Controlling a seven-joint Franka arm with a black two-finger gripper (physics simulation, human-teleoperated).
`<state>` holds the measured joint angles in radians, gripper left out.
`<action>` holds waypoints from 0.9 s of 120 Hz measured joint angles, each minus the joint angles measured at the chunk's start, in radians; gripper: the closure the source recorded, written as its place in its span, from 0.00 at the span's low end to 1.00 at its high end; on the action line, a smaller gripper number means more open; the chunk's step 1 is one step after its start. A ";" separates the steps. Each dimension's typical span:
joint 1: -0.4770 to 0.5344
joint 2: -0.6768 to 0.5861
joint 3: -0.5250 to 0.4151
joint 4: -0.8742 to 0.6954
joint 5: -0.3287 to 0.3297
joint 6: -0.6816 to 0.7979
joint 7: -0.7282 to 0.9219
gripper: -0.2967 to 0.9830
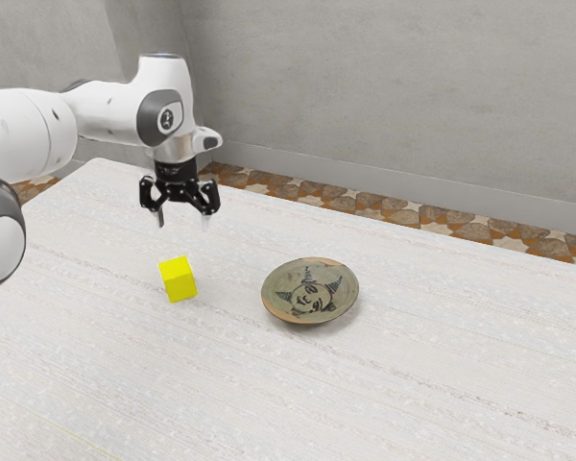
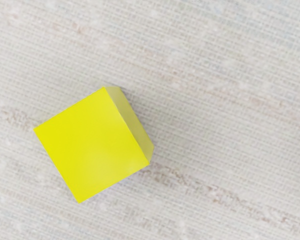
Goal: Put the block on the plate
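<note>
Block [image 1: 179,279] unheld, plate [image 1: 310,291] near it, gripper [image 1: 183,220] above it, open, empty. Looks pre-grasp; next: square up, descend.

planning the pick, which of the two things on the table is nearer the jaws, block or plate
The yellow block: it sits below the open jaws, while the round plate lies farther off, toward the exterior view's right.
</note>
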<state>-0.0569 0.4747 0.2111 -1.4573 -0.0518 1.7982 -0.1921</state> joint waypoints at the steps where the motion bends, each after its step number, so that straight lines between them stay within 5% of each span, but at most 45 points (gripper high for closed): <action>1: 0.000 0.004 0.003 0.000 -0.004 0.003 -0.006 0.23; 35: 0.045 0.030 0.034 -0.117 -0.093 0.115 -0.210 0.23; 108: 0.053 0.136 0.033 -0.130 -0.110 0.256 -0.429 0.23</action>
<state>-0.0035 0.6107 0.2439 -1.5872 -0.1618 2.0543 -0.6212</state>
